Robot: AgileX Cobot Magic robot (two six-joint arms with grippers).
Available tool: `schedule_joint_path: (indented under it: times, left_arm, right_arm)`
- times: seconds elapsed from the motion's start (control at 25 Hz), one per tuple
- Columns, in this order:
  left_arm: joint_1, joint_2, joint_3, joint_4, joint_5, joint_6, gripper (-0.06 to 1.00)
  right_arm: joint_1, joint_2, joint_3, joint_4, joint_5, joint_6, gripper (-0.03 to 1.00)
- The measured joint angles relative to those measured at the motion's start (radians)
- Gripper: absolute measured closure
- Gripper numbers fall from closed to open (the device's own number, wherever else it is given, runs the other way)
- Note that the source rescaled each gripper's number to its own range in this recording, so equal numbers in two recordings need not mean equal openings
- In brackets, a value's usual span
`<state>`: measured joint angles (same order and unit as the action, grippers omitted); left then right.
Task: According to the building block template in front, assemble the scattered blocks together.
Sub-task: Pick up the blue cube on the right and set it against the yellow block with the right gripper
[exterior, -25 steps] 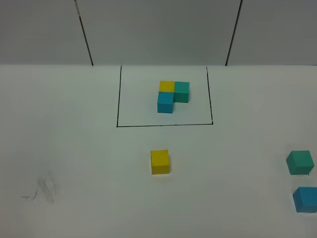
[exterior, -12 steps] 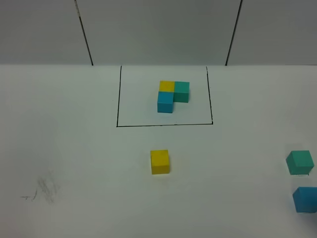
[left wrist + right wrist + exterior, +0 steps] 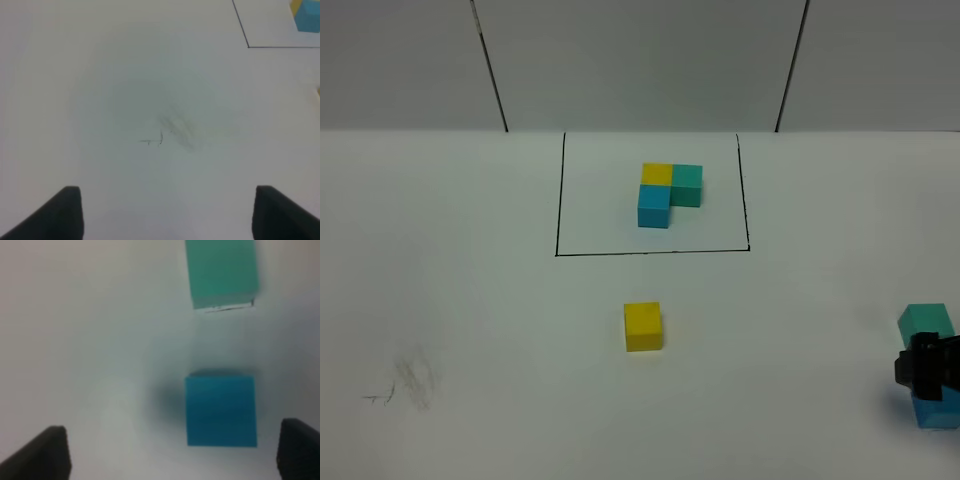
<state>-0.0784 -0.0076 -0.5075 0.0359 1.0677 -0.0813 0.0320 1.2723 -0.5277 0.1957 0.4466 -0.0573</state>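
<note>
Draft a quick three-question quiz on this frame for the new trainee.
1. True or false: the right gripper is shut on the sky-blue cube.
2. Which loose cube lies nearest the template? A. yellow cube B. teal-green cube C. sky-blue cube
3. Fill in: in the template's L, the corner cube that touches both others is ____.

Key
1. False. The jaws stand open and the cube is not gripped.
2. A
3. yellow
</note>
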Motion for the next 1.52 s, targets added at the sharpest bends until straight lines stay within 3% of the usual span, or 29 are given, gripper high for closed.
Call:
schedule_joint_path:
  times: [0.48, 0.68, 0.76, 0.84, 0.92, 1.16, 1.4, 1.52]
  left_arm:
    - [0.0, 0.0, 0.0, 0.0, 0.0, 0.0, 0.42]
    - [0.0, 0.0, 0.0, 0.0, 0.0, 0.0, 0.42]
    - [0.0, 0.0, 0.0, 0.0, 0.0, 0.0, 0.42]
    - [0.0, 0.0, 0.0, 0.0, 0.0, 0.0, 0.42]
    - [0.0, 0.0, 0.0, 0.0, 0.0, 0.0, 0.42]
    - [0.0, 0.0, 0.0, 0.0, 0.0, -0.001, 0.42]
    - [0.0, 0.0, 0.0, 0.0, 0.0, -0.001, 0.42]
    - [0.0, 0.0, 0.0, 0.0, 0.0, -0.001, 0.42]
  right_arm:
    - [0.011, 0.228, -0.001, -0.07, -0.109, 0.003, 0.27]
    - [0.011, 0.294, -0.002, -0.07, -0.157, 0.004, 0.32]
    - [0.01, 0.312, -0.002, -0.07, -0.163, 0.004, 0.42]
    - [-0.002, 0.329, -0.002, -0.069, -0.163, 0.0, 0.62]
    - [-0.018, 0.338, -0.002, -0.07, -0.162, -0.017, 0.97]
    - [-0.036, 0.298, -0.012, -0.063, -0.132, -0.087, 0.95]
    - [-0.033, 0.14, -0.074, 0.121, 0.093, -0.098, 0.95]
    - [0.027, 0.063, -0.081, 0.173, 0.135, -0.103, 0.95]
